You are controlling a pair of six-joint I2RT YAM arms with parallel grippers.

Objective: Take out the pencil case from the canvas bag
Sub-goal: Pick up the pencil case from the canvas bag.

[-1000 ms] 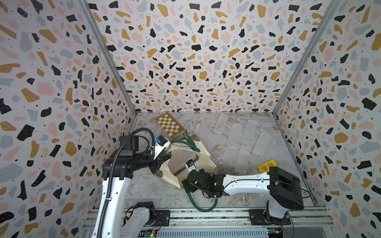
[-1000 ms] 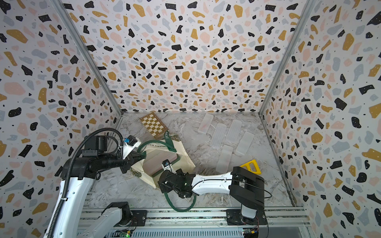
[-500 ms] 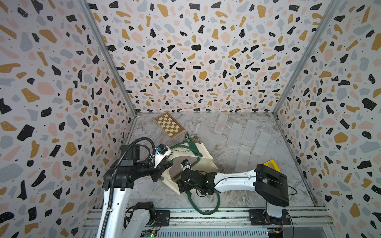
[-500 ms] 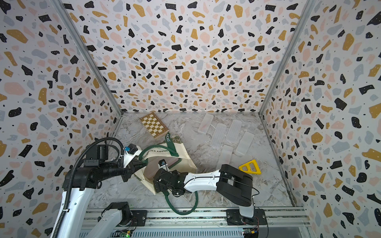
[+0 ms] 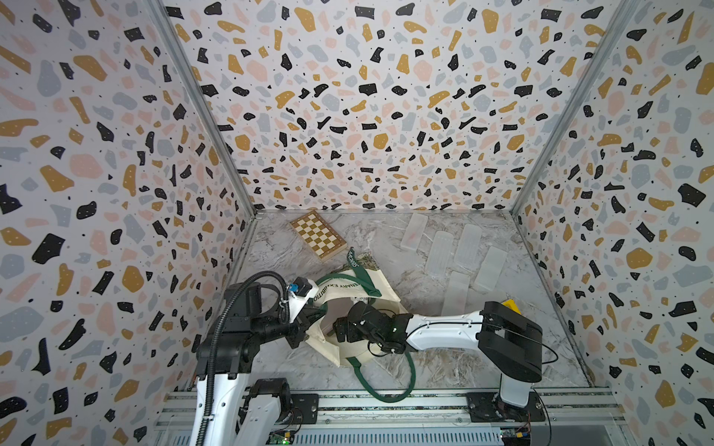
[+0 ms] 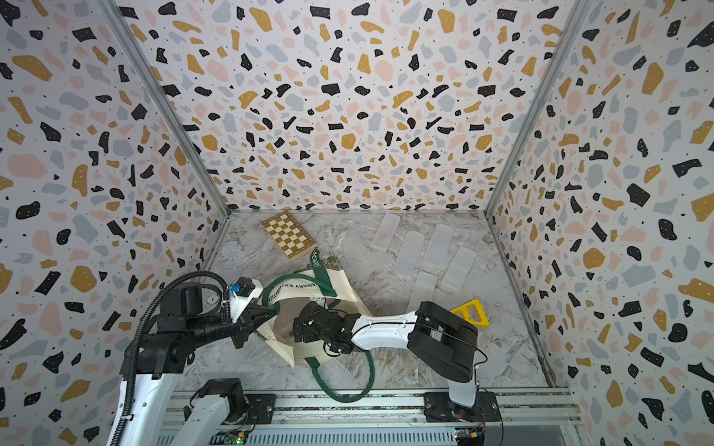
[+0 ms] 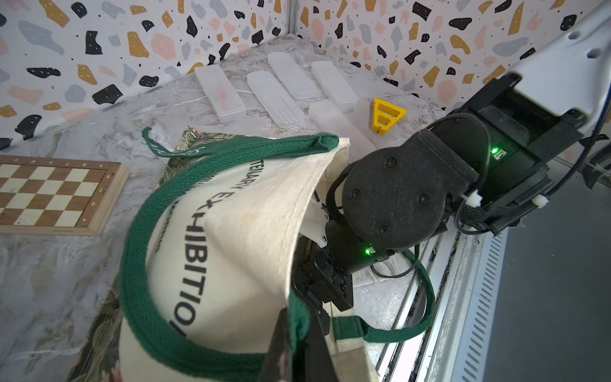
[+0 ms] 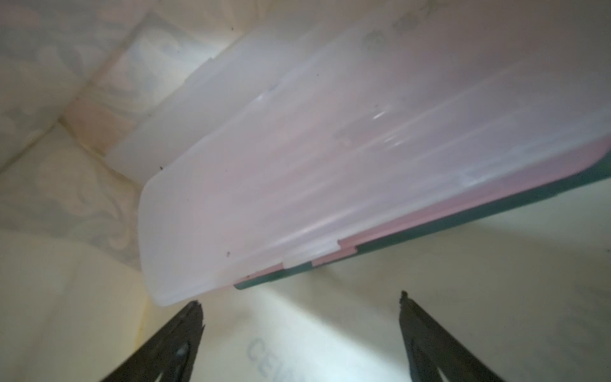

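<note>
Rail (image 5: 425, 403) of the rig sits nearest me, with one green strap (image 7: 428, 297) of the canvas bag (image 7: 244, 205) looping off the tabletop (image 5: 483, 370) toward it. Just beyond, the left arm (image 5: 270, 328) has its jaws clenched on the bag's upper rim, lifting the mouth open. The right arm (image 5: 444, 328) reaches into that mouth, jaws spread wide and holding nothing.

Inside the bag, just ahead of those jaws, lies the pencil case (image 8: 330, 158) — frosted plastic with a pink and dark green edge. Its long axis slants away from the jaws, deeper into the bag, with one rounded short end nearest the mouth. It seems propped on its latch edge, not flat.

If I close from here, I risk catching only a corner, or pinching cloth along with it, and the slick plastic could squirt free. If the left pinch slips, the mouth would drop onto my right wrist.

Farther back lie several clear cases (image 5: 438, 253) and a chessboard (image 5: 317, 233) near the rear wall.
</note>
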